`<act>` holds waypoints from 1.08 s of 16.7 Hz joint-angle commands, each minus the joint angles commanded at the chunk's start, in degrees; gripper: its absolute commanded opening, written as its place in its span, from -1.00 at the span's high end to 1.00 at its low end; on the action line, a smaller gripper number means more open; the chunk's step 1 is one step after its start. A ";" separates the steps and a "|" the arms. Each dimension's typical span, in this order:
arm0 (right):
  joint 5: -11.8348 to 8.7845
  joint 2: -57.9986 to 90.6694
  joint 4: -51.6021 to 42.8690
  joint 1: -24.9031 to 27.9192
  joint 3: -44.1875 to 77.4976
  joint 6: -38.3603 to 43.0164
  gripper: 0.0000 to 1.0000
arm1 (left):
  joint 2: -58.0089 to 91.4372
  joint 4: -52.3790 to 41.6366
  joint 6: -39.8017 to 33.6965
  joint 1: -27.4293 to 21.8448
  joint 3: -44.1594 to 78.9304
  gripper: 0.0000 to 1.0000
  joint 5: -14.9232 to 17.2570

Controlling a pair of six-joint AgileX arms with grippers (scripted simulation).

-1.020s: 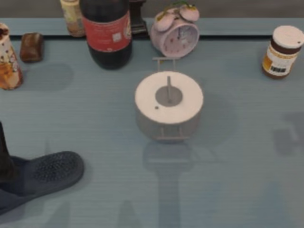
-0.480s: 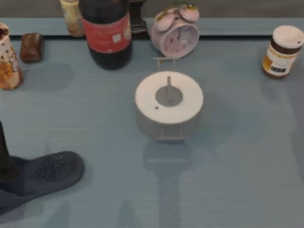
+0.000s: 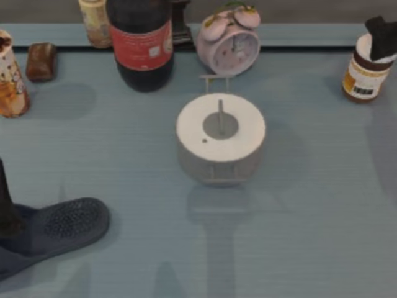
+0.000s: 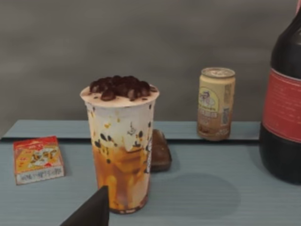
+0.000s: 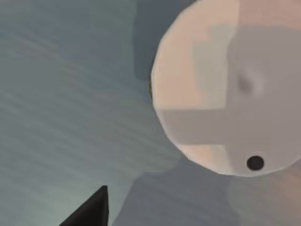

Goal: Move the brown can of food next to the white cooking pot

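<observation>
The brown can of food [image 3: 365, 73], white-lidded with a yellow-and-white barcode label, stands at the table's far right, well apart from the white cooking pot [image 3: 220, 138] in the middle. My right gripper [image 3: 381, 27] hangs over the far edge of the can's lid. In the right wrist view the lid [image 5: 230, 89] fills the upper right of the frame and one dark fingertip [image 5: 91, 209] shows beside it, with nothing between the fingers; the gripper is open. My left arm [image 3: 5, 202] is parked at the lower left; its fingertip [image 4: 91, 212] shows near a drink cup [image 4: 121, 146].
A tall dark bottle [image 3: 141, 40] and a pink alarm clock [image 3: 228, 40] stand behind the pot. The drink cup [image 3: 11, 77], a brown block [image 3: 41, 61] and a small tin [image 3: 94, 22] sit at the far left. A dark slipper [image 3: 59, 226] lies at the near left.
My right gripper has come into the top view at the far right and now hangs over the can's lid. The can, the pot and the left arm have not moved.
</observation>
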 joint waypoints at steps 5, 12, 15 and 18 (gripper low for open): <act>-1.24 10.74 -2.87 0.68 13.09 -2.83 -1.00 | 0.00 0.00 0.00 0.00 0.00 -1.00 0.00; -1.28 11.56 -2.76 0.45 13.79 -3.01 -1.00 | 0.00 0.00 0.00 0.00 0.00 -1.00 0.00; -1.25 12.80 0.43 1.00 11.88 -2.79 -1.00 | 0.00 0.00 0.00 0.00 0.00 -1.00 0.00; -1.11 14.31 4.33 1.45 9.56 -2.34 -1.00 | 0.00 0.00 0.00 0.00 0.00 -1.00 0.00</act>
